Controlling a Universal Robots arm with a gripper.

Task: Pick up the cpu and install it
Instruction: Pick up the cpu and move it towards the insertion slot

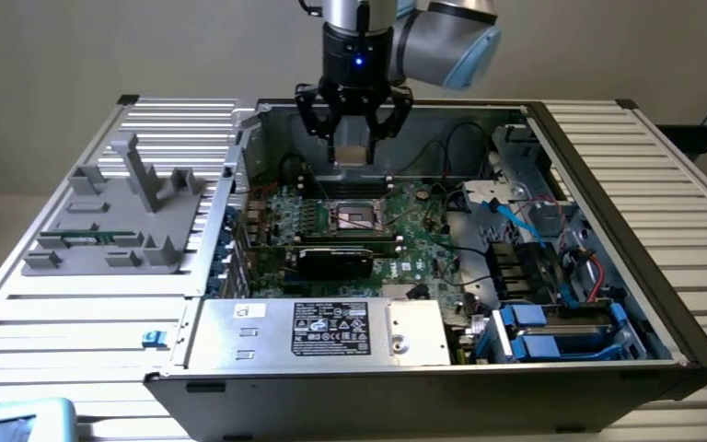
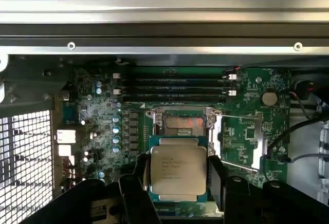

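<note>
Between the jaws of the gripper [image 1: 353,138], clamps the cpu [image 2: 178,170] by two opposite edges, metal top toward the wrist. Hangs above the motherboard [image 2: 241,131], with the open socket [image 2: 182,124] below the jaws, seemingly slightly offset.

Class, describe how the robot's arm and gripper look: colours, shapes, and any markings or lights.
The arm has a silver metal tube and a rounded joint housing with a pale blue cap. Its wrist section is black, with a small blue light. The gripper is black, with slim, curved, claw-like fingers.
</note>
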